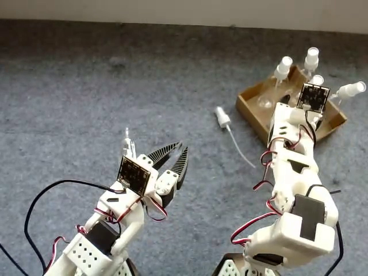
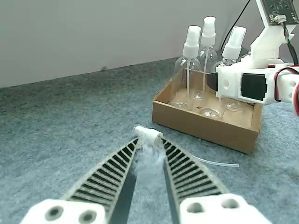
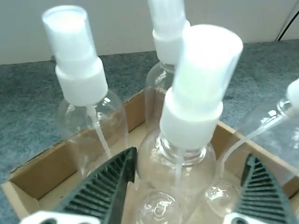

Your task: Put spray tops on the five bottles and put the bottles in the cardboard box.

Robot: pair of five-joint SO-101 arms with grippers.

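My right gripper (image 3: 189, 158) gaped wide and empty, facing a clear plastic bottle capped with a white sprayer (image 3: 201, 79). More capped bottles (image 3: 79, 93) crowded it inside the shallow brown cardboard box (image 3: 37, 179). My left gripper (image 1: 180, 148) stood slightly parted and empty, and the loose white long-tubed spray top (image 1: 222, 119) lay on grey carpet (image 1: 86, 86) just ahead.

Bottles (image 1: 311, 60) are stood in the box (image 1: 248, 108), far right on the carpet (image 1: 86, 86). A spray top (image 1: 223, 119) is laid just left of it, beyond the left gripper (image 1: 181, 147).
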